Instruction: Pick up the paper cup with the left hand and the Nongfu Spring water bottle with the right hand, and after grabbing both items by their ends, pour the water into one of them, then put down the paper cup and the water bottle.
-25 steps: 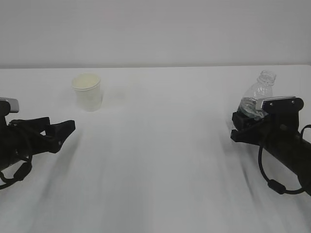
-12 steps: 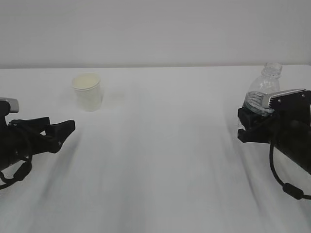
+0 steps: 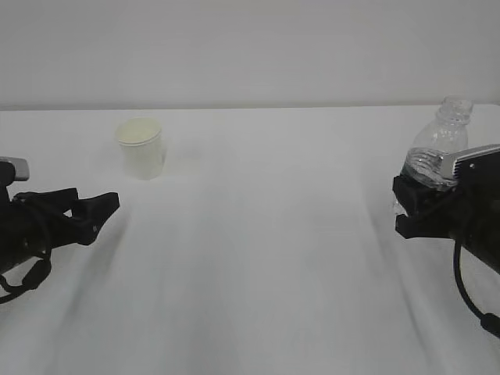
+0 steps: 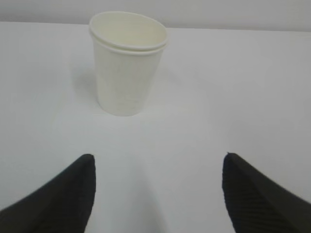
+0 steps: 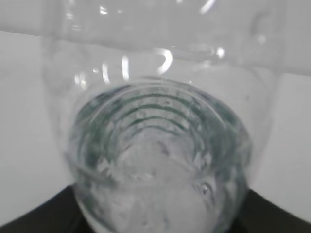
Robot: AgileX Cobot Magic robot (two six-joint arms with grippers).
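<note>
While the left hand (image 3: 100, 209) hovers low over the white table (image 3: 266, 258), we see its two fingers (image 4: 63, 194) spread wide apart with nothing between them. Ahead of those fingers, up the table and well apart from them, the paper cup (image 3: 141, 148) stands upright on its base (the rim looks doubled in the wrist view), its cream interior showing no liquid that we can make out. Toward the right edge, the right hand (image 3: 414, 205) is clamped on the lower body of the Nongfu Spring water bottle (image 3: 438, 152), which sits clear of the table and tilts slightly, its capless neck uppermost. Close up, we see ribbed clear plastic and greenish rings.
</note>
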